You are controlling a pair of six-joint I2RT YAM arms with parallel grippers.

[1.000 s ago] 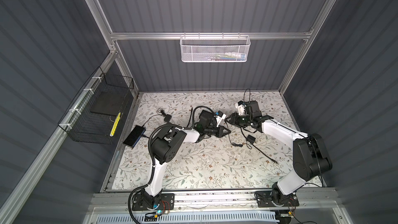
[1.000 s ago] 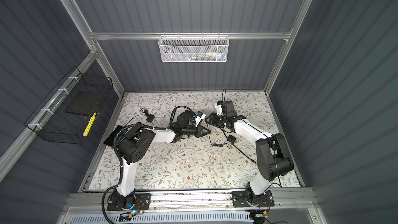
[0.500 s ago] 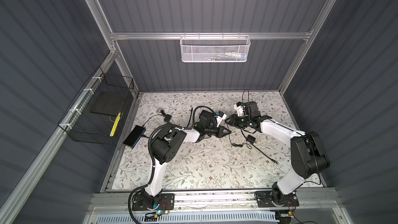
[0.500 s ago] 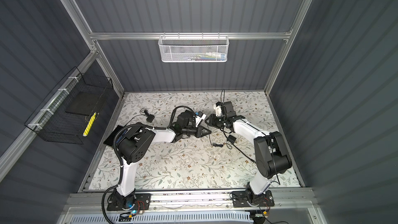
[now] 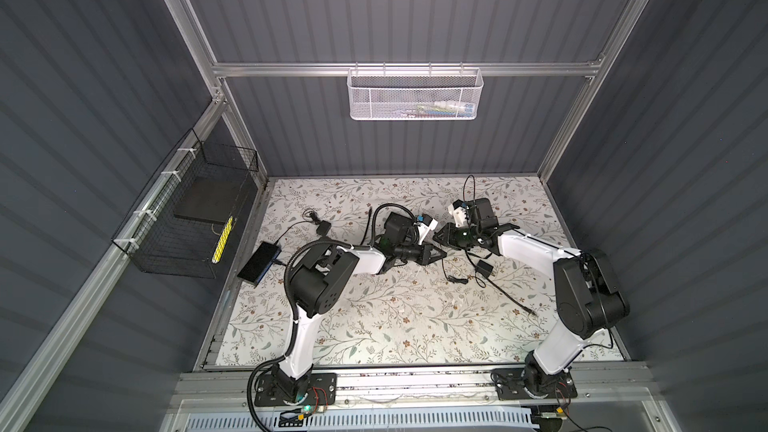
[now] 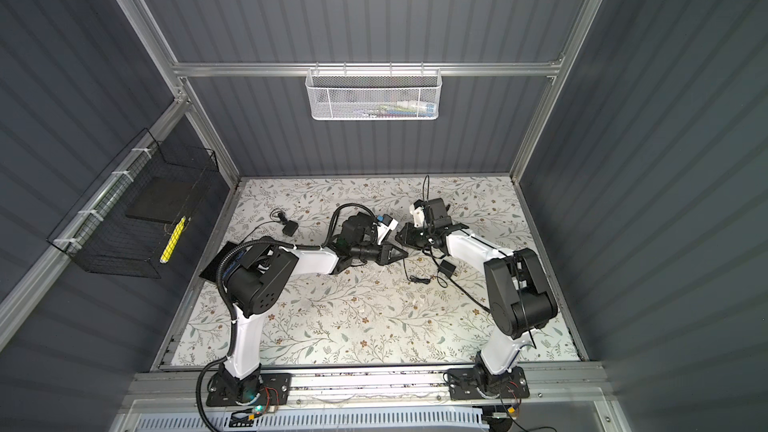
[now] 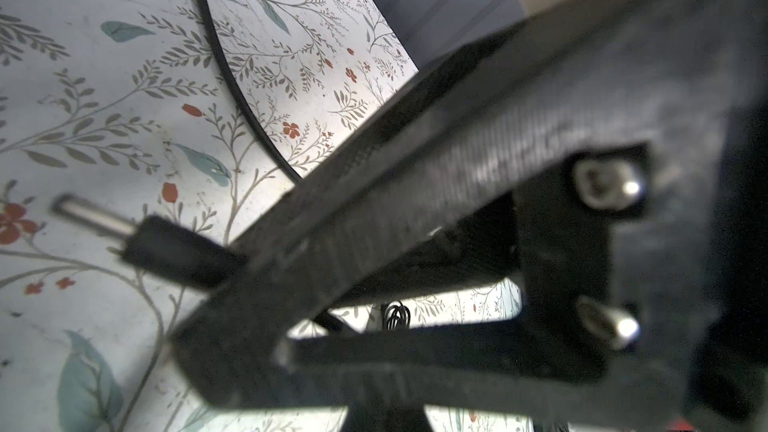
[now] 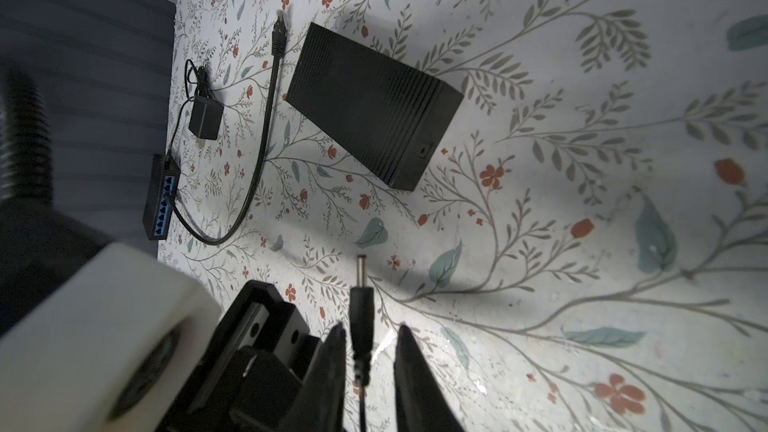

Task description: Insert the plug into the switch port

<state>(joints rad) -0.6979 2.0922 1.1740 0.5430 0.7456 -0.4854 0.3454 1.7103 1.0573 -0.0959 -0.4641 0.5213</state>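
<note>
Plug (image 8: 361,309): barrel type, held clear of the tabletop (image 5: 395,326); its metal tip points away from the right wrist, probably to allow a straight push.
Right gripper (image 8: 370,328): the fingers (image 8: 332,367) flank the plug with a gap on each side, so it is not clamped.
Left gripper (image 5: 438,253): fingers clenched, close beside the right, likely for a hand-over; cannot tell whether they pinch the cable.
Switch (image 5: 259,261): lies flat at the tabletop's left edge, well apart from the plug; the port is too small to make out.

The plug (image 8: 361,305) has a shiny metal tip and matt black sleeve. The box (image 8: 370,101) is ribbed matt black plastic; the table (image 8: 540,222) matt, floral-printed.
</note>
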